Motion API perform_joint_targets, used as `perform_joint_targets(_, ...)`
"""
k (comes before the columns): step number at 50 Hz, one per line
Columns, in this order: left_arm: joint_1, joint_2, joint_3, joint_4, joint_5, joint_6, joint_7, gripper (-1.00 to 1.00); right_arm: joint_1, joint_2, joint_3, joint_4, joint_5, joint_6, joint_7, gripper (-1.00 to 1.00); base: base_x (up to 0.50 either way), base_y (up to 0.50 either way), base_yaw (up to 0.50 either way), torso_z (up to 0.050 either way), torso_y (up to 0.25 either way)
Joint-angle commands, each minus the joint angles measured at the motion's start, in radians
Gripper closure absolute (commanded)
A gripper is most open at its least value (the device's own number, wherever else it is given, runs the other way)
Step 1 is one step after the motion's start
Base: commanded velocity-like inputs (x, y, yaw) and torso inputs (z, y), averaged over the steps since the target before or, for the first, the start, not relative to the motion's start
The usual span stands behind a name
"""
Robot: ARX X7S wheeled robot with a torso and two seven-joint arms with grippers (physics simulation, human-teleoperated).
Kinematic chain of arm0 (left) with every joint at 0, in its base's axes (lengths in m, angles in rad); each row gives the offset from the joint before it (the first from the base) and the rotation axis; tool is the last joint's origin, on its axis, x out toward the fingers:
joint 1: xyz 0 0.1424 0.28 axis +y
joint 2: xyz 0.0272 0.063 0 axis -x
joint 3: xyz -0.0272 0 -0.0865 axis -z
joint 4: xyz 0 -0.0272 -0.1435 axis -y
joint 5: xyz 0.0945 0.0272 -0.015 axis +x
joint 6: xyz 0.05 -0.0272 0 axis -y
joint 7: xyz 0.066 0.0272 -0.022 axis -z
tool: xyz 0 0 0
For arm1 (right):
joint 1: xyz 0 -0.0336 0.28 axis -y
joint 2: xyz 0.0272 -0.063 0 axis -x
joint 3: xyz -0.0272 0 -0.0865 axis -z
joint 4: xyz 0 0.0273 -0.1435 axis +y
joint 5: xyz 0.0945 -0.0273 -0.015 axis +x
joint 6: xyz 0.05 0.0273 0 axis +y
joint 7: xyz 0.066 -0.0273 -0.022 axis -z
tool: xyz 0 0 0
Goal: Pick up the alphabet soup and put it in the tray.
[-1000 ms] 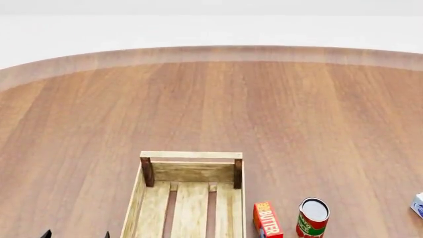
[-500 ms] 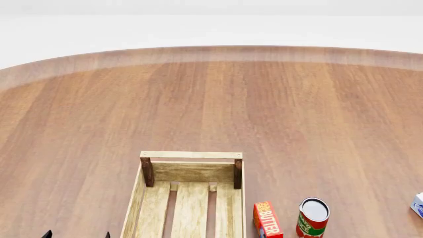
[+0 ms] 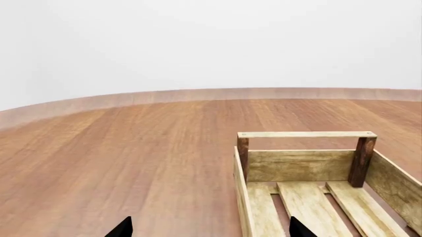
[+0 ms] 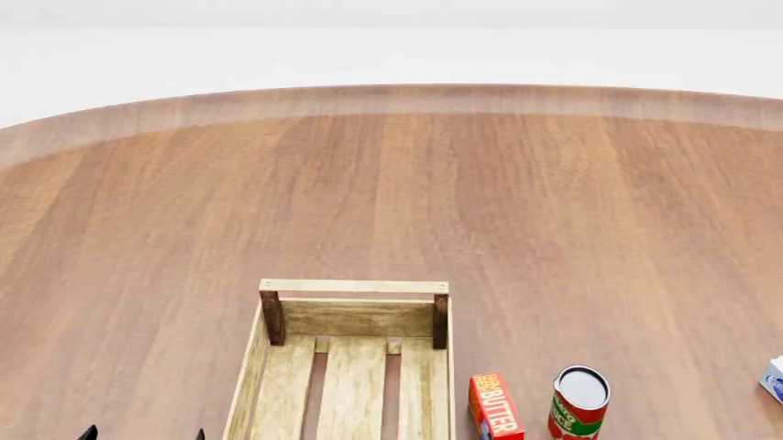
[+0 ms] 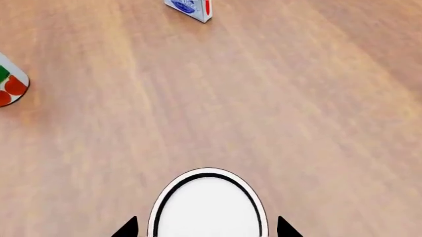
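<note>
In the right wrist view a can with a whitish top and a dark ring, the alphabet soup (image 5: 207, 202), stands upright on the wood, its label hidden from here. My right gripper (image 5: 206, 229) is open, one dark fingertip on each side of the can's top with a small gap to it. The tray (image 4: 355, 287) is a light-wood slatted crate with dark corner posts, at the bottom centre of the head view. My left gripper (image 3: 209, 229) is open and holds nothing, its tips either side of the tray's (image 3: 307, 134) near side wall. In the head view only the left gripper's (image 4: 143, 434) tips show.
A red butter box (image 4: 496, 406) and a red-and-green can (image 4: 578, 403) stand right of the tray. A white-and-blue carton (image 4: 773, 379) sits at the right edge. The right wrist view shows the same carton (image 5: 189, 9) and the red-and-green can (image 5: 8, 86). The round table's edge (image 4: 391, 92) curves across the back.
</note>
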Motion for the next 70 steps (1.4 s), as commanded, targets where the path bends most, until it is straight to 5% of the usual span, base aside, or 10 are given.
perform_joint_targets(1,-0.001,-0.004,0.005,0.002,-0.005,0.000,-0.004,-1.00,0.015,-0.012,-0.033,0.030,-0.014,-0.025,-0.005,1.00,0.00,0.00,0.00,0.000,0.000)
perform_joint_targets(14,0.004,-0.010,0.011,0.012,-0.007,0.003,-0.009,-1.00,-0.004,-0.014,-0.010,-0.025,0.011,-0.009,-0.004,1.00,0.00,0.00,0.00,0.000,0.000)
perform_joint_targets(31,0.005,-0.016,0.018,0.017,-0.011,0.007,-0.016,-1.00,-0.016,-0.013,0.006,-0.359,0.139,0.149,0.046,1.00,0.00,0.00,0.00,0.000,0.000)
perform_joint_targets(50,0.002,-0.021,0.024,0.014,-0.020,0.008,-0.021,-1.00,0.231,0.032,-0.048,-0.621,0.360,0.439,0.176,1.00,0.00,0.00,0.00,0.000,0.001)
perform_joint_targets(70,-0.002,-0.026,0.035,0.005,-0.006,0.025,-0.033,-1.00,0.561,-0.015,-0.322,-0.591,0.397,0.544,0.258,1.00,0.00,0.00,0.00,0.000,0.001)
